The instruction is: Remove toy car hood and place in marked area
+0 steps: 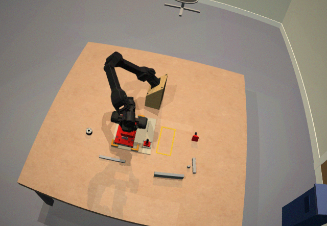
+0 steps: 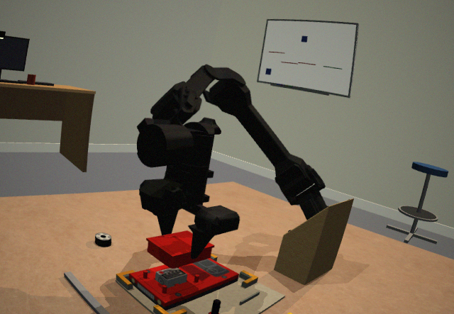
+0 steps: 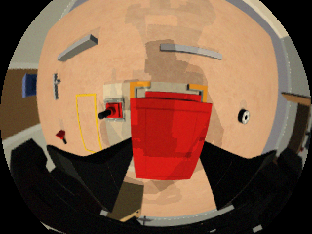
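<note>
Over the flat red toy car body (image 1: pixel 123 140) (image 2: pixel 220 278) (image 3: pixel 173 96), my black two-fingered pincer (image 1: pixel 129 127) (image 2: pixel 181 246) (image 3: pixel 167 143) is clenched on the box-shaped red hood (image 1: pixel 127 133) (image 2: pixel 179 247) (image 3: pixel 171 138), a finger on either side of it. The exterior view shows me the hood clear of the body, roughly level, with the grey block-like engine (image 2: pixel 170 276) uncovered beneath one end and short red pegs standing near it. The body sits among orange corner brackets (image 1: pixel 135 148) (image 2: pixel 249 278) (image 3: pixel 199 88) on a pale board (image 1: pixel 150 128) (image 2: pixel 269 298) (image 3: pixel 113 91). Beside the car, on the same board, stands a red piece with a black upright knob (image 1: pixel 146 143) (image 2: pixel 215 307) (image 3: pixel 113 111). Just past the board's edge lies the yellow-outlined rectangle (image 1: pixel 157 145) (image 3: pixel 78 112) on the tan table (image 1: pixel 211 99) (image 2: pixel 36 222) (image 3: pixel 234 58), where the hood has to end up. So I judge the removal done and the carry next: I'd want a little more height to pass over that knob, then a sideways run to the rectangle, keeping the hood level and squared to the outline. The hood looks wide in my grip, so I'd lower it gently, spread the fingers evenly and rise straight up, lest one drag it over the line.
</note>
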`<state>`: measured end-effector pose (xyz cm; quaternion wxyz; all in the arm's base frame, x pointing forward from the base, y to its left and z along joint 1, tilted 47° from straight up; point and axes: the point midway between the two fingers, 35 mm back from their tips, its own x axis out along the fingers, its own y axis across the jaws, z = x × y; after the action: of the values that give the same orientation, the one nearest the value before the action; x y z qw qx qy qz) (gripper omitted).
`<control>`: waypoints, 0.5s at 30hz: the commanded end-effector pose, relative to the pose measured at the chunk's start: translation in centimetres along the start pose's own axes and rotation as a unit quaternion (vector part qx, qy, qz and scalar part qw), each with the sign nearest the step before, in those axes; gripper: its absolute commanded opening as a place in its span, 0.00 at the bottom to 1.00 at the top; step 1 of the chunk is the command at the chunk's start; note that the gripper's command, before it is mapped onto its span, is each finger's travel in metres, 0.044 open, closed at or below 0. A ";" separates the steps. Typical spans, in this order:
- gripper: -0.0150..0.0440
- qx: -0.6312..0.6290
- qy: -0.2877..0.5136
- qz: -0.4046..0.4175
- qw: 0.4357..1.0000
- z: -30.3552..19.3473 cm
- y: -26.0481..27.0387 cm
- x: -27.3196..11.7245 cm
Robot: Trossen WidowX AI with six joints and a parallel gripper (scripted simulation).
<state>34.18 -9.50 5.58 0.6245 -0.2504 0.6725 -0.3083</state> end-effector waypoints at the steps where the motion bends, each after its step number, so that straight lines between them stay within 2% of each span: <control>1: 0.25 -0.004 -0.001 0.007 1.000 0.3 2.9 -0.1; 15: 0.25 -0.003 -0.002 0.017 1.000 -0.5 12.5 -0.8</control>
<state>34.51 -1.72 -1.48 0.6294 -0.2456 0.6755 -0.2953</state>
